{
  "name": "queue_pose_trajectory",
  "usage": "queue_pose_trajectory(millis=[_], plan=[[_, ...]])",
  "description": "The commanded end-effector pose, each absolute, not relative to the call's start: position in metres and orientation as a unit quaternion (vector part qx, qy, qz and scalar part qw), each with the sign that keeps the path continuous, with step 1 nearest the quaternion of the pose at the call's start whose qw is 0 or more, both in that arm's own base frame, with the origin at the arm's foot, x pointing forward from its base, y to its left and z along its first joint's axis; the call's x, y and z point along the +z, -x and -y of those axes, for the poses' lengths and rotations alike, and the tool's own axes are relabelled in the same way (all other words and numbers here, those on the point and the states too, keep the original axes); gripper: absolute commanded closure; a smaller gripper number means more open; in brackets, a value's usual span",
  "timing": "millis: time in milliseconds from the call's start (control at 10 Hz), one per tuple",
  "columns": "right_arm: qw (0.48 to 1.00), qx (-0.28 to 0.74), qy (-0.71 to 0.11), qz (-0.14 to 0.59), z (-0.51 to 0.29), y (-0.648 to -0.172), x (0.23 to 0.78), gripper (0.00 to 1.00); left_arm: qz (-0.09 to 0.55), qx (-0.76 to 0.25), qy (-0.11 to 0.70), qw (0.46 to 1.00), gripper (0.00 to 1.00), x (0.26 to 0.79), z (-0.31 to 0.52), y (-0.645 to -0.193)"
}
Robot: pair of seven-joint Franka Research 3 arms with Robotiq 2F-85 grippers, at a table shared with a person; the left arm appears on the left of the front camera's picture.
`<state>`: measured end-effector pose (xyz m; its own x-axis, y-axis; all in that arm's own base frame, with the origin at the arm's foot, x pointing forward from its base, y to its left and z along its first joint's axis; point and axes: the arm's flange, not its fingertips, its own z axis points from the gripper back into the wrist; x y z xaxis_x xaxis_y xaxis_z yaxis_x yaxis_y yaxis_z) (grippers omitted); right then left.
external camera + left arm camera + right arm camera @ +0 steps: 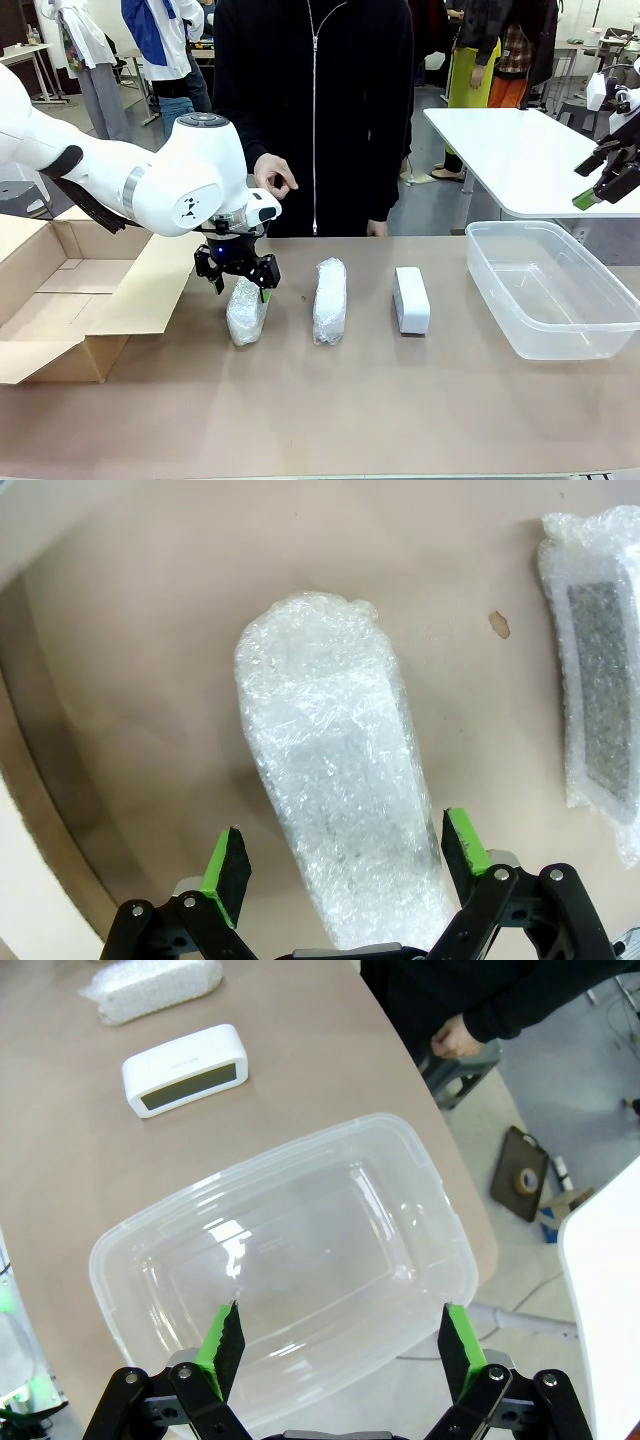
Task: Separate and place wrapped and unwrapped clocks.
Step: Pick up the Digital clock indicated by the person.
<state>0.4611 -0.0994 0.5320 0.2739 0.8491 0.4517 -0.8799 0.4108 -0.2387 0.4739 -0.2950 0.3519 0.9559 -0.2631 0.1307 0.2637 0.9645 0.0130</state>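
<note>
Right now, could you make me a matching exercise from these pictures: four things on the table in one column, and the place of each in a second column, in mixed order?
Things
1. left bubble-wrapped clock
2. bare white clock
3. clear plastic tub
4. cardboard box

Places
A. at the right end of the table
B. at the table's left end, flaps open
C. between the pads of the open left gripper
D. between the middle bubble-wrapped clock and the tub

Pairs: 1-C, 2-D, 3-A, 4-B
</note>
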Motion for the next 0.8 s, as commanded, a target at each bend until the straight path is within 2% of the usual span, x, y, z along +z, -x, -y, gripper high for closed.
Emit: queue_pose_trajectory(millis=[0,400,500,600,700], plan=[[0.796,0.543,-0.034,0.266,0.1,-0.462,0.531,0.0,0.057,-0.13,0.02,0.99,0.0,0.343,0.302,-0.484],[0.796,0.543,-0.034,0.266,0.1,-0.462,0.531,0.0,0.059,-0.134,0.008,0.989,0.0,0.328,0.301,-0.494],[0.796,0.543,-0.034,0.266,0.1,-0.462,0.531,0.0,0.066,-0.127,0.018,0.99,0.13,0.329,0.3,-0.496],[0.796,0.543,-0.034,0.266,0.1,-0.462,0.531,0.0,0.071,-0.127,0.014,0.989,0.18,0.329,0.3,-0.495],[0.796,0.543,-0.034,0.266,0.1,-0.462,0.531,0.0,0.07,-0.126,0.01,0.989,0.32,0.33,0.3,-0.495]])
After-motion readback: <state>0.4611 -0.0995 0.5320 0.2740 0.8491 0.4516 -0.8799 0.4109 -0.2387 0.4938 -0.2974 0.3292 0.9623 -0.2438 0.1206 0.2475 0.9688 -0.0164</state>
